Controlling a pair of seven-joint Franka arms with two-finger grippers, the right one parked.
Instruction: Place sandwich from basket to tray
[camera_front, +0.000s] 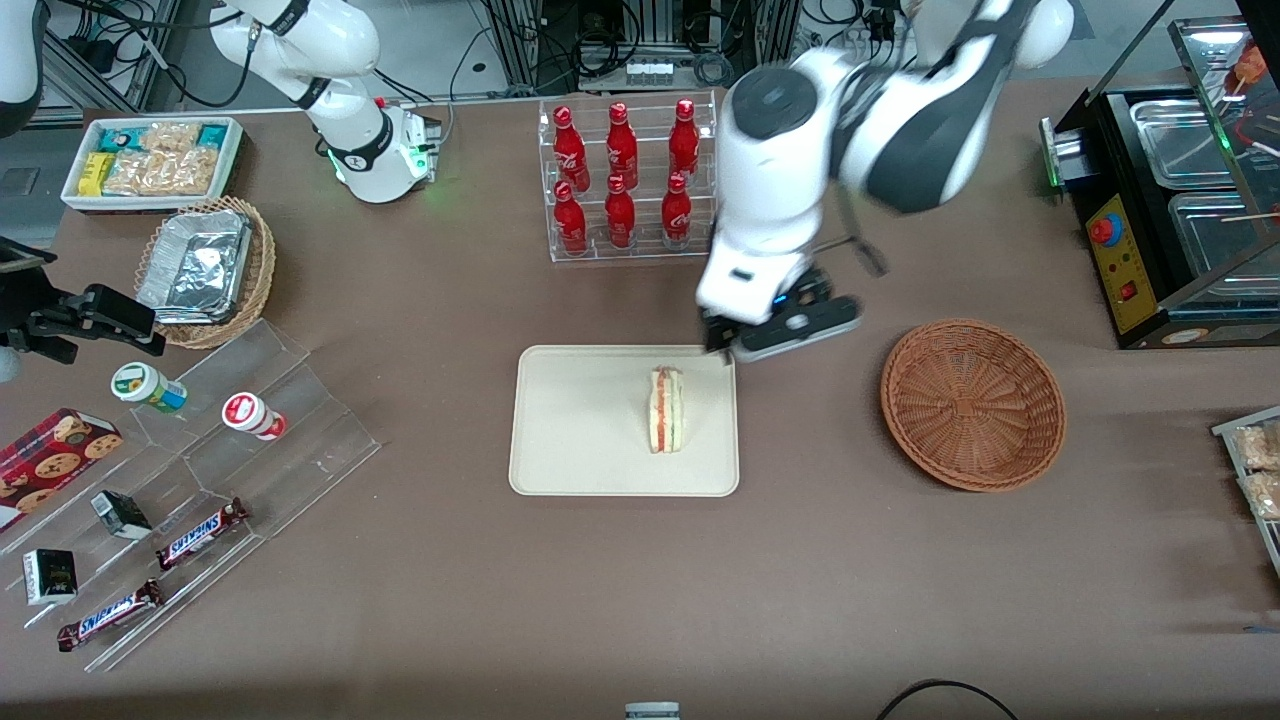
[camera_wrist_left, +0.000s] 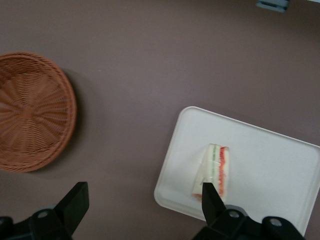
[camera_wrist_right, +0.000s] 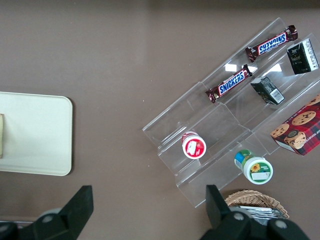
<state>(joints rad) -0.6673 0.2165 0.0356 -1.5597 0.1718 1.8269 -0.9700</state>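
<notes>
The sandwich (camera_front: 665, 408) (camera_wrist_left: 216, 170) stands on its edge on the cream tray (camera_front: 580, 440) (camera_wrist_left: 270, 160), red and green filling stripe facing up, near the tray's end closest to the basket. The reddish-brown wicker basket (camera_front: 972, 403) (camera_wrist_left: 30, 112) sits empty on the table, toward the working arm's end. My gripper (camera_front: 738, 346) (camera_wrist_left: 143, 195) hangs open and empty above the tray's corner farthest from the front camera, between sandwich and basket. One black fingertip (camera_wrist_left: 209, 195) overlaps the sandwich's end in the wrist view without holding it.
A clear rack of red cola bottles (camera_front: 625, 180) stands just past the tray, close to the arm. A stepped acrylic stand with snacks (camera_front: 190, 500), a tan basket with a foil container (camera_front: 205, 270) and a white snack tray (camera_front: 150, 160) lie toward the parked arm's end. A black machine (camera_front: 1170, 200) stands near the basket.
</notes>
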